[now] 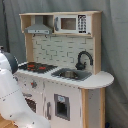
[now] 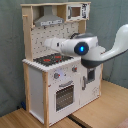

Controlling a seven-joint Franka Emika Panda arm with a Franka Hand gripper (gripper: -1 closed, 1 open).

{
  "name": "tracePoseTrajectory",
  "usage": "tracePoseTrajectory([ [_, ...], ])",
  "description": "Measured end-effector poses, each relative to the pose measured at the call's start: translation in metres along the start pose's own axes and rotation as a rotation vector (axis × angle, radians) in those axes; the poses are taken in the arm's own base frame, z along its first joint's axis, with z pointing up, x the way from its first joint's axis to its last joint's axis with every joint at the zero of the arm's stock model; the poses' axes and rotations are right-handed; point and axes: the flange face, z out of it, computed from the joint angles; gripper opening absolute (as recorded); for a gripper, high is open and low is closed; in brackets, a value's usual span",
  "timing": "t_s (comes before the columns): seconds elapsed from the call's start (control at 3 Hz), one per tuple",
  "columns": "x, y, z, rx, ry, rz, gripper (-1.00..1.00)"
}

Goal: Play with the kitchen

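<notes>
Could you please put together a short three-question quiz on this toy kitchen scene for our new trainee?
1. True or false: in the first exterior view, the microwave sits below the counter.
2. In the first exterior view, the black faucet stands behind: A) the hob B) the sink C) the oven door.
3. In the second exterior view, what glows on the robot arm in front of the kitchen?

Key: 1. False, it is on the top shelf beside the hood. 2. B, the sink. 3. A blue light.
</notes>
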Motion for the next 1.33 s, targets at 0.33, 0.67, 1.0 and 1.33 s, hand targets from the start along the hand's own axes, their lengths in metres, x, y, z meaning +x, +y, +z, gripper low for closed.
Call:
tracePoseTrajectory([
  [0.33, 0.034, -0.024, -0.01, -0.114, 0.019, -0.093, 1.0],
  [0.67, 0.061, -0.047, -0.03, -0.217, 0.037, -0.174, 1.0],
  [1.0, 0.097, -0.087, -0.067, -0.311, 0.097, -0.232, 1.0],
  [1.33, 0.116, -0.111, -0.072, -0.323, 0.157, -0.188, 1.0],
])
